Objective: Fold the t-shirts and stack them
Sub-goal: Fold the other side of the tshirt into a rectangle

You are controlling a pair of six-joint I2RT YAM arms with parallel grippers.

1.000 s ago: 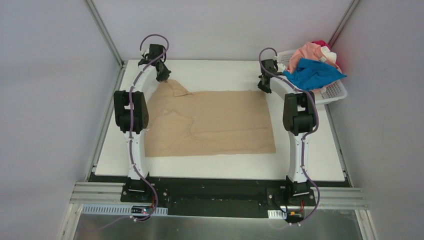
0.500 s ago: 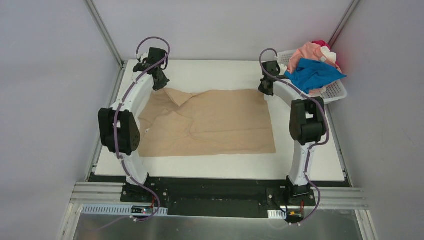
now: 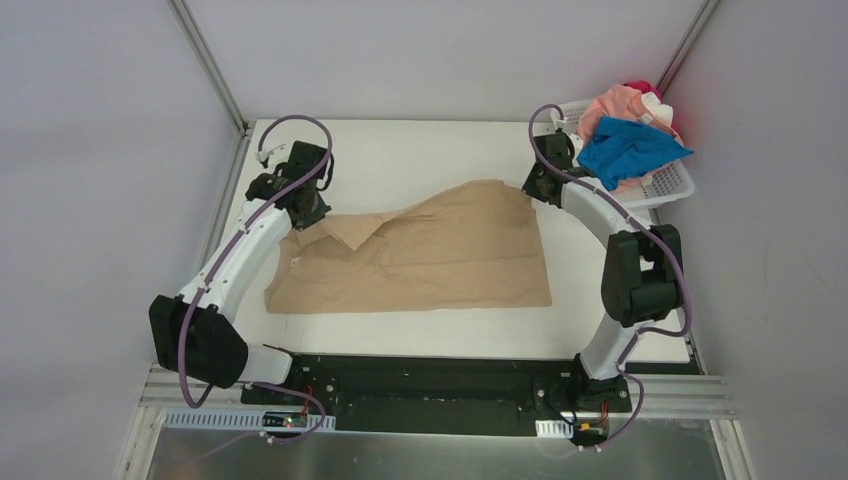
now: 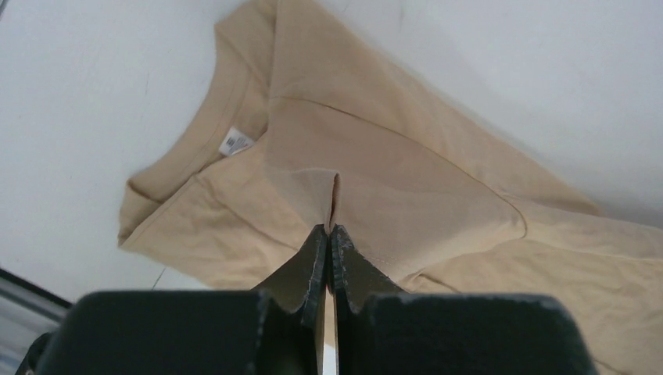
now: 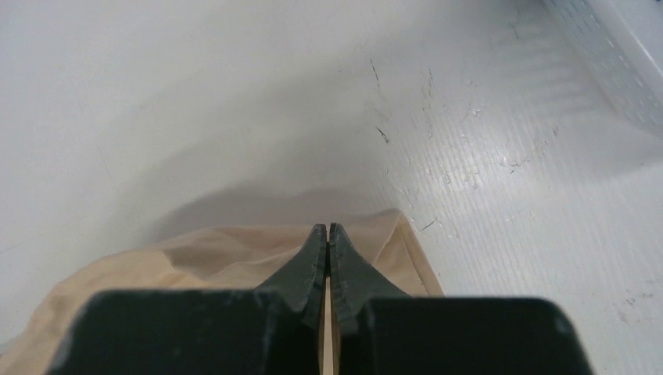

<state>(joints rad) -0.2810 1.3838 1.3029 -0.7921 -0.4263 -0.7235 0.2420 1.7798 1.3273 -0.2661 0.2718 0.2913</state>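
The tan t-shirt [image 3: 430,255] lies on the white table, its far edge lifted at both ends. My left gripper [image 3: 305,208] is shut on the shirt's far left part, near the collar; in the left wrist view the cloth [image 4: 375,180] puckers into the jaws [image 4: 328,228] and the collar with its white label [image 4: 232,142] lies to the left. My right gripper [image 3: 533,192] is shut on the shirt's far right corner [image 5: 234,254], held well above the table. Blue [image 3: 625,150], salmon pink [image 3: 612,104] and red [image 3: 640,88] shirts are heaped in the basket.
A white lattice basket [image 3: 672,183] stands at the table's far right corner, close to my right arm. Metal frame posts rise at both far corners. The table's near edge meets a black rail where the arm bases are bolted.
The left gripper has drawn its part of the shirt's far edge toward the near side. The left gripper has moved down and left from the far corner; the left side of the shirt has folded and bunched.
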